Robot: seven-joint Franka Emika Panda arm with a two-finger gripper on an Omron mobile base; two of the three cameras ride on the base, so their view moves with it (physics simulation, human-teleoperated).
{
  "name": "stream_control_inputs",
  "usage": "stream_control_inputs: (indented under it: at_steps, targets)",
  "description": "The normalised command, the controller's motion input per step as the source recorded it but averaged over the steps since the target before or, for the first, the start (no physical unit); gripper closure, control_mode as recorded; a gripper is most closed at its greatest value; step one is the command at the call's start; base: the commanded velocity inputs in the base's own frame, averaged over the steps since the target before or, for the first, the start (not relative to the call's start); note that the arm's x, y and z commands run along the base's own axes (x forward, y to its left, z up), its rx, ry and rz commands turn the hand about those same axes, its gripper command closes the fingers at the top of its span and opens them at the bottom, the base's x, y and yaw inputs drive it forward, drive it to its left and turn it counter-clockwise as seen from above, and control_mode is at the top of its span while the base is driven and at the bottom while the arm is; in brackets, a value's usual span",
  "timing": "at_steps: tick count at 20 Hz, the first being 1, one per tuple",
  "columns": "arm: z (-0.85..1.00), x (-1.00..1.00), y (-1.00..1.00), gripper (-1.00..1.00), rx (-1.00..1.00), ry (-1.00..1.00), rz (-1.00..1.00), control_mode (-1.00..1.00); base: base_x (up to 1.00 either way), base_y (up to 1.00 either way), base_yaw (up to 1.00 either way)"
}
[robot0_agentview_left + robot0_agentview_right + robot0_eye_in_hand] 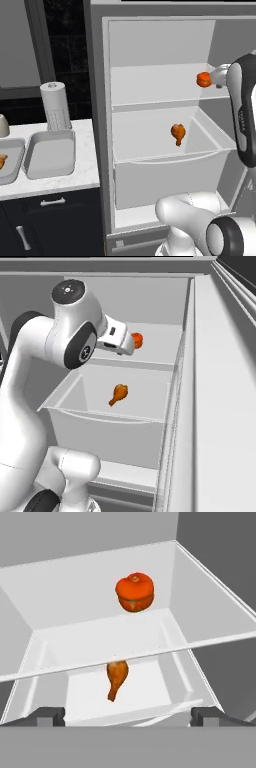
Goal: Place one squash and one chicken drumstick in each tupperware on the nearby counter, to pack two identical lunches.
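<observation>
Orange and round, the squash [135, 592] is sitting on the upper fridge shelf [75, 597], toward the back right. Below it, a chicken drumstick [116, 679] is lying in the open drawer [150, 682], thin end pointing toward the camera in the hand view. The fingers [128, 716] are standing spread as wide as they go, gripping nothing, hanging in front of the shelf with the squash ahead of them and apart. To the left of the fridge, two tupperware trays are resting side by side on the desk [85, 170]: the nearer tupperware [50, 152] and the farther tupperware [12, 160], where something orange-brown is showing. A paper towel roll [55, 105] is standing behind them.
</observation>
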Motion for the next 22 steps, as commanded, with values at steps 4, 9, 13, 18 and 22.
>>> stream_control_inputs:
  at_steps: [4, 9, 13, 18, 22]
  targets:
    - [-0.15, 0.65, -0.04, -1.00, 0.00, 0.07, 0.00, -1.00, 0.00, 0.00, 0.00]
    - [-0.12, 0.66, -0.16, -1.00, 0.00, 0.02, 0.00, -1.00, 0.00, 0.00, 0.00]
    - [-0.10, 0.51, -0.21, -1.00, 0.00, 0.02, 0.00, -1.00, 0.00, 0.00, 0.00]
    - [-0.13, 0.51, -0.09, -1.00, 0.00, 0.03, 0.00, -1.00, 0.00, 0.00, 0.00]
    - [-0.12, 0.46, 0.00, -1.00, 0.00, 0.04, 0.00, -1.00, 0.00, 0.00, 0.00]
